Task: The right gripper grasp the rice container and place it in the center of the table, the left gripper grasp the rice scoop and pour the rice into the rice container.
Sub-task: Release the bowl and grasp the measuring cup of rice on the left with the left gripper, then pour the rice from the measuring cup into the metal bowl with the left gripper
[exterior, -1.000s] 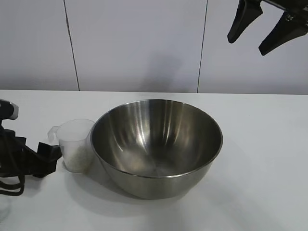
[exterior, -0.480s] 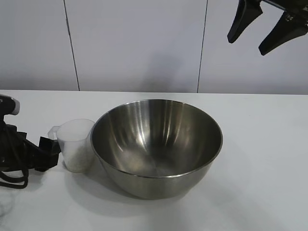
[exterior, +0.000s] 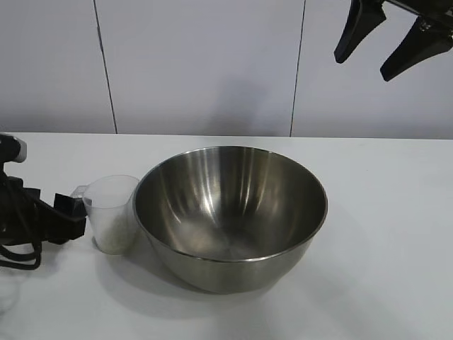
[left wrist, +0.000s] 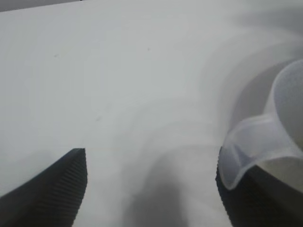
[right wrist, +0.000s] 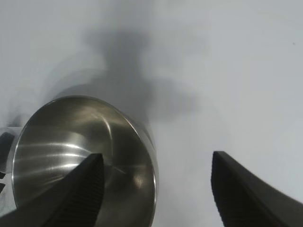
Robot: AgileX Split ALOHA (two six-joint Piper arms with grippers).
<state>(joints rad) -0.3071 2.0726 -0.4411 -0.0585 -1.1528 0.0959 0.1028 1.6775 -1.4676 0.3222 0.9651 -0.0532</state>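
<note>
A: What is behind and under everything?

B: A pale panelled wall with two dark vertical seams, and below it the plain white worktop [exterior: 382,234]. The rice container [exterior: 230,212], a big shiny steel bowl, stands upright near the middle of the worktop, and its inside looks bare.

A: And the rice scoop?

B: The rice scoop [exterior: 112,212] stands upright just beside the bowl, on its left in the exterior view, so close that the two seem to touch, though I cannot tell for sure. Whitish rice [exterior: 113,228] shows through the lower part of its clear wall. Its short handle tab points away from the bowl.

A: How do the jaws of the left gripper stand?

B: The left gripper [exterior: 71,214] lies low at the left edge, right at the handle tab. In the left wrist view its jaws are apart, one finger [left wrist: 52,189] well clear on bare worktop, the other behind the tab of the scoop [left wrist: 265,146]. They are not clamped on it; whether the nearer finger touches the tab I cannot tell.

A: The right gripper?

B: The right gripper [exterior: 393,42] hangs high at the upper right, well above the bowl, jaws spread and holding nothing. Its wrist view looks down on the bowl [right wrist: 80,156] between its own fingers.

A: Anything in the way?

B: Only the bowl's wall, right against the scoop.
</note>
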